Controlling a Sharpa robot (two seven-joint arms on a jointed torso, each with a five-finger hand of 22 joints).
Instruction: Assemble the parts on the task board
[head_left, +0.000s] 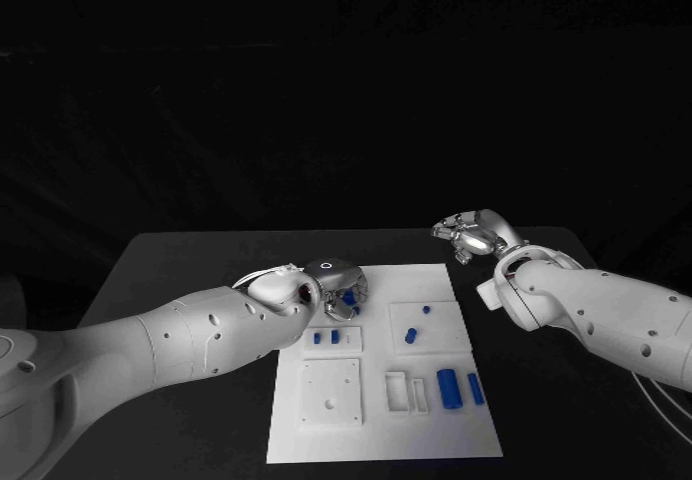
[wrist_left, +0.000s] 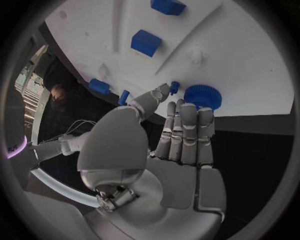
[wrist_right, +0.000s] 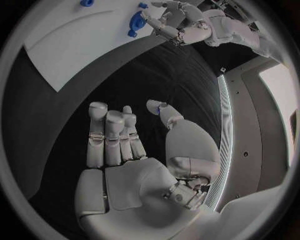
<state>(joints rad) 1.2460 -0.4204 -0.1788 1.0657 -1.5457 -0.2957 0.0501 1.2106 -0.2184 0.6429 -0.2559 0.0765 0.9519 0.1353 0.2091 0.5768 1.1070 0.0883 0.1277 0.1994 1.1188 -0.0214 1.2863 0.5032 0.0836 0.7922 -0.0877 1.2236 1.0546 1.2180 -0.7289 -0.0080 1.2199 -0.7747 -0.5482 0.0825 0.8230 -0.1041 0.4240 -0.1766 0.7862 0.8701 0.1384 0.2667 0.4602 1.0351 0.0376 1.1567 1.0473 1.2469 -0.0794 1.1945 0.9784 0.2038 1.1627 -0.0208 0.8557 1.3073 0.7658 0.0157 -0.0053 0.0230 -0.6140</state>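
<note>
Two hands are showing: the left hand (head_left: 335, 283), fingers apart, is down at the task board (head_left: 433, 440) centre-frame; its wrist view is revealing a blue gear (wrist_left: 202, 96) just beyond the fingertips (wrist_left: 187, 111), apparently ungripped; right hand (head_left: 473, 236), fingers loosely apart, is idling upper right

One white task board (head_left: 433, 420), two hands, left (head_left: 335, 285) and right (head_left: 473, 235), about seven small blue parts (head_left: 449, 387) showing.

Left arm enters from 8 o'clock in the head view; left hand (head_left: 335, 283) is poised at centre, palm down, fingers (wrist_left: 187, 131) extended side by side, thumb angled across, nothing gripped. Right arm enters from 4 o'clock; right hand (head_left: 473, 235) sits at 2 o'clock, fingers (wrist_right: 107, 135) apart and loosely extended, holding nothing.
</note>
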